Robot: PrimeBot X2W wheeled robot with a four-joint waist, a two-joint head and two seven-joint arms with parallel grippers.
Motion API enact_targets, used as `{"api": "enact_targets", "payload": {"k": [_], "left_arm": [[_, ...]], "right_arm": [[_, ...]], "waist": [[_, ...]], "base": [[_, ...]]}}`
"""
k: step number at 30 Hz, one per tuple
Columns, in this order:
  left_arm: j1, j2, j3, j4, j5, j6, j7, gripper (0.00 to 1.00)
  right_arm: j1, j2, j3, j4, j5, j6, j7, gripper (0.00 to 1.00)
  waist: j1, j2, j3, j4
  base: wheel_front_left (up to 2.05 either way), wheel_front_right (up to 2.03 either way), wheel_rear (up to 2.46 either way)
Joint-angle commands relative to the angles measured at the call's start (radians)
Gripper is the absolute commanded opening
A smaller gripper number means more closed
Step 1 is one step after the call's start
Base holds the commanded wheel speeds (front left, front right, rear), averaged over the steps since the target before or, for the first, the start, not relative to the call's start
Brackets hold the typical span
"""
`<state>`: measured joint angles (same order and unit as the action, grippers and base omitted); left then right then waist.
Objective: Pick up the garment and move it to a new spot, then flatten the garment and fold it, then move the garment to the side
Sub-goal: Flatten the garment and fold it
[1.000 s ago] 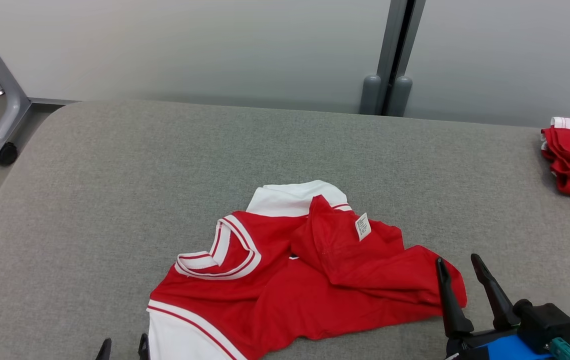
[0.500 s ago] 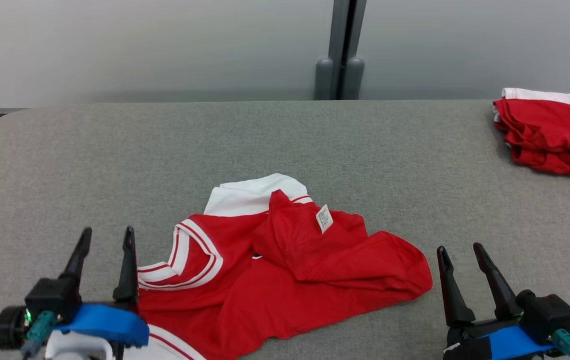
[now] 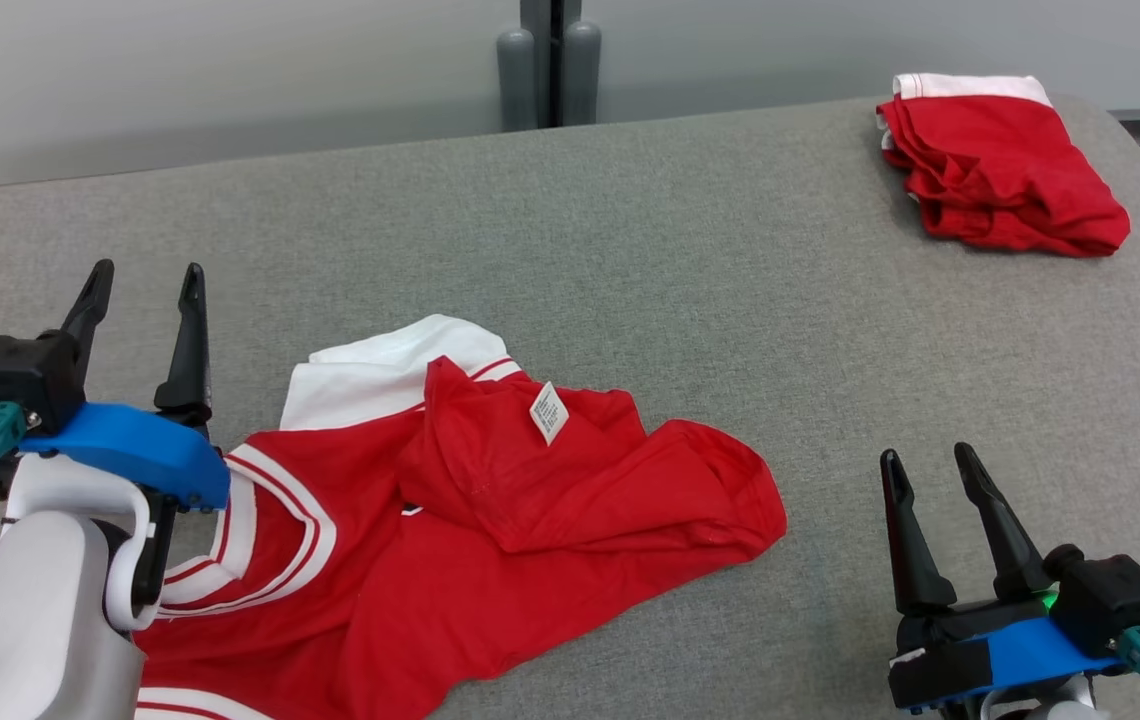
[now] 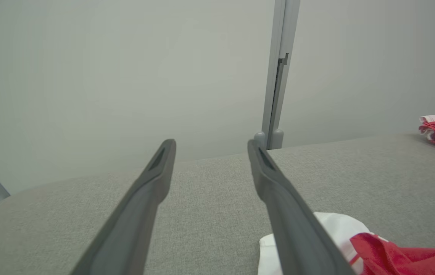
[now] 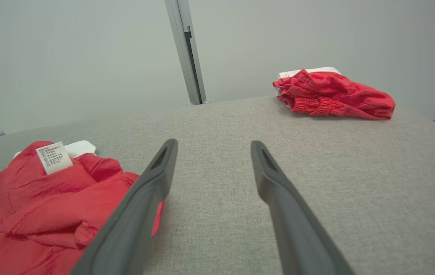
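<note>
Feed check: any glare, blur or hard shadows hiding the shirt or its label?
Head view: even light, no glare, shirt sharp, soft shadow under its edge. Right wrist view: label sharp; right end effector softens toward the lens. Left wrist view: evenly lit, wall featureless.

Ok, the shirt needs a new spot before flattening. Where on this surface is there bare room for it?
The widest bare stretch of the grey surface lies between the crumpled red shirt and the folded red pile at the far right. The strip behind the shirt, toward the wall, is free. The near left is crowded: shirt and left gripper.
</note>
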<state>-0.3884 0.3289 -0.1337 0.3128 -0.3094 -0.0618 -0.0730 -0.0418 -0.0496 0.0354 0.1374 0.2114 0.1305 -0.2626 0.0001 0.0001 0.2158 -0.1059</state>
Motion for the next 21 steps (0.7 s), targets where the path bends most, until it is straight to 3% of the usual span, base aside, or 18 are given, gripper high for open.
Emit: {"api": "enact_targets", "payload": {"k": [1, 12, 21], "left_arm": [[-0.029, 0.007, -0.004, 0.027, -0.008, -0.009, 0.012, 1.0], [-0.095, 0.006, -0.116, 0.234, -0.041, -0.063, 0.087, 1.0], [-0.112, 0.008, -0.236, 0.35, -0.073, -0.071, 0.109, 1.0]], "right_arm": [[-0.018, -0.002, 0.001, -0.005, 0.003, 0.0, -0.003, 1.0], [-0.046, -0.002, 0.002, 0.0, 0.006, 0.0, -0.003, 1.0], [-0.056, -0.002, 0.006, 0.009, -0.001, 0.0, -0.003, 1.0]], "waist": [[-0.0001, -0.0001, 0.011, -0.009], [-0.0001, -0.0001, 0.045, -0.043], [-0.0001, -0.0001, 0.048, -0.056]], "base": [[0.0, 0.0, 0.0], [0.0, 0.0, 0.0], [0.0, 0.0, 0.0]]}}
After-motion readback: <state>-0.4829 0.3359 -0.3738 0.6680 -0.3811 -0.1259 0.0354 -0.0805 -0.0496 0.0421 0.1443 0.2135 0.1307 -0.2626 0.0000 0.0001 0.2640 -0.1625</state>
